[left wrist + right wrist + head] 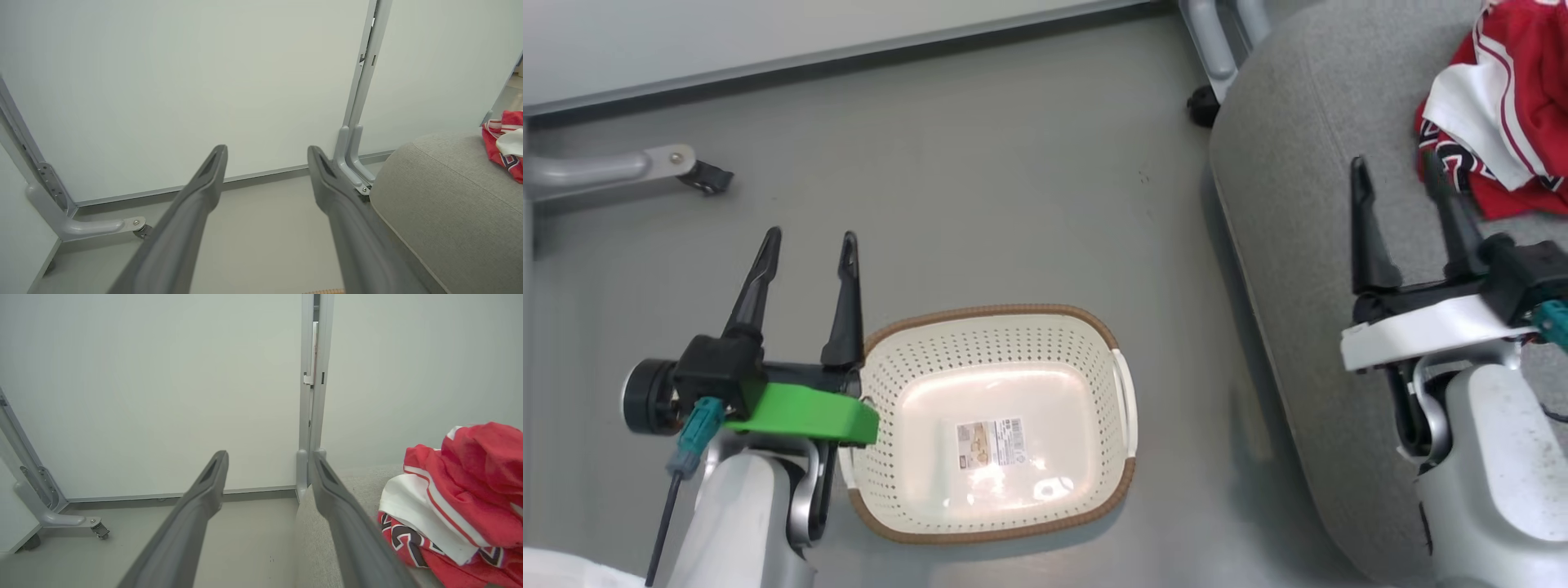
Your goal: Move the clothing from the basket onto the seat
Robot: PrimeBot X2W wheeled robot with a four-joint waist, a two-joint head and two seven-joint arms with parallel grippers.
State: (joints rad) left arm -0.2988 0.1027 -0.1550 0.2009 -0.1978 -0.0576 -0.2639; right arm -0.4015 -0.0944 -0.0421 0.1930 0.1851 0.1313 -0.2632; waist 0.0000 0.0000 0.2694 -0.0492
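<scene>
Grey floor [1013, 163] spans centre frame, white partition [768, 33] along the top, seat [1298, 245] at right under clothing [1511, 98]; left gripper [810, 235] and right gripper [1394, 160] fingers spread, empty

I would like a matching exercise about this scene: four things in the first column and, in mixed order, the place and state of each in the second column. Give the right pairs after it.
Column A
1. clothing
2. basket
3. left claw
4. right claw

Column B
a. open, over the seat, close to the clothing
b. empty, standing on the floor
c. lying in a heap on the seat
d. open, over the floor, beside the basket

Right pairs: 1-c, 2-b, 3-d, 4-a.
</scene>
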